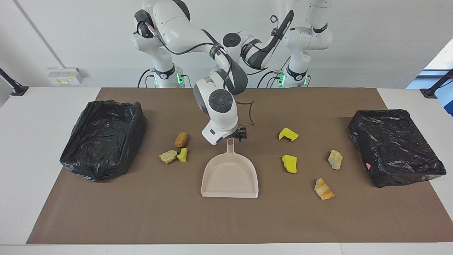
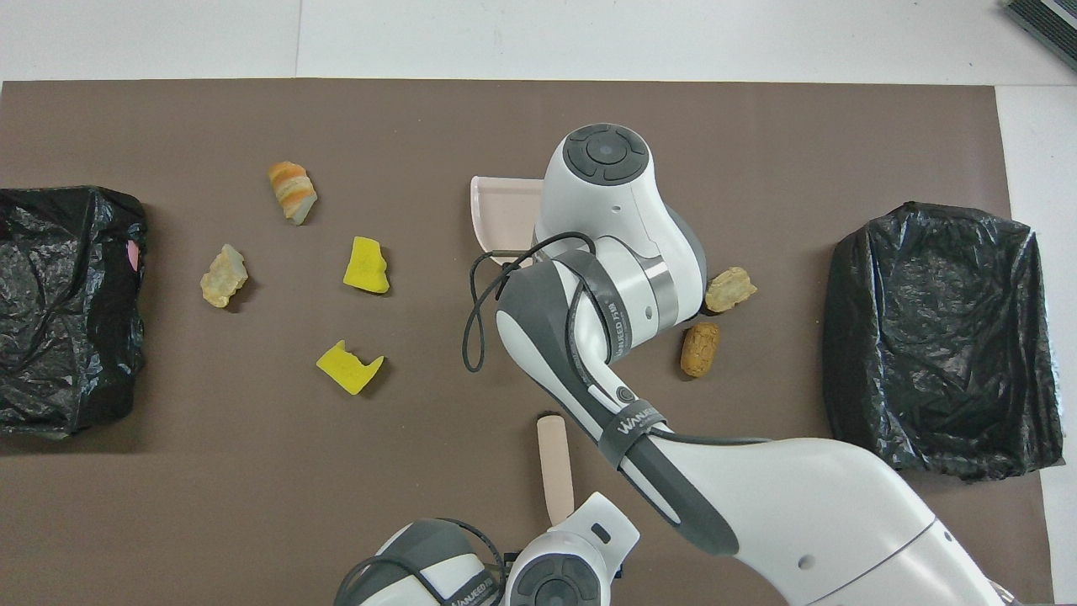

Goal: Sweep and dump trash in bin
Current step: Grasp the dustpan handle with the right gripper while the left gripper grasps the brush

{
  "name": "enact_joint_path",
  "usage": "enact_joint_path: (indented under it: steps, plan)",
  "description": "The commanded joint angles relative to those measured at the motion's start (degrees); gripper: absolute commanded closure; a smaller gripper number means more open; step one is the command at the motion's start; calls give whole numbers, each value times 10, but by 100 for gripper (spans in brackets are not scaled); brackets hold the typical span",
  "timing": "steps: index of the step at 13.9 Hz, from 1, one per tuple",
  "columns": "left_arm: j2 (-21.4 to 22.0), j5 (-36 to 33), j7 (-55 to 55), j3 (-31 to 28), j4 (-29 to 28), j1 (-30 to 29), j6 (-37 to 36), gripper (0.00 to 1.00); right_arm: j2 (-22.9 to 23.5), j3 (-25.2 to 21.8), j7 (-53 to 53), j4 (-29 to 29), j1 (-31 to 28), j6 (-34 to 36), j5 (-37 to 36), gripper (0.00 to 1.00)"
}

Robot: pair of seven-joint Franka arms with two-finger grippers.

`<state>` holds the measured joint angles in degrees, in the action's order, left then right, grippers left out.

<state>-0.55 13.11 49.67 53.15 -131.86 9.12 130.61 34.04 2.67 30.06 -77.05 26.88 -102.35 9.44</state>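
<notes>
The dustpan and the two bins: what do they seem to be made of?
Dustpan: probably rigid plastic, pale pink-beige, smooth with a slight sheen, moulded in one piece with its handle. Bins: only the liners show, thin black plastic film, glossy and crinkled; what is under them is hidden.

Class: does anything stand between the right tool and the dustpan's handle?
Nothing visible does. The right tool is at the end of the dustpan handle; the nearest scrap, the brown croquette, lies aside toward the right arm's end.
</notes>
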Motion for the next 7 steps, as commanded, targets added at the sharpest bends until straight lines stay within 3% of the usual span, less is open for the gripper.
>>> enact_joint_path:
  steps: [1, 4, 5, 7]
  plan:
    - [6, 7, 2, -1, -7, 3, -10, 61, 9, 2, 9, -1, 4, -22, -10, 0]
    - [5, 7, -4, -1, -2, -2, -10, 89, 5, 3, 0, -27, 3, -25, -12, 9]
    - [5, 7, -5, -2, -2, -3, -11, 97, 2, 3, -13, -34, 4, -23, -13, 17]
    - [12, 6, -38, -6, 3, -6, -45, 100, 0, 3, -18, -38, 4, -24, -12, 42]
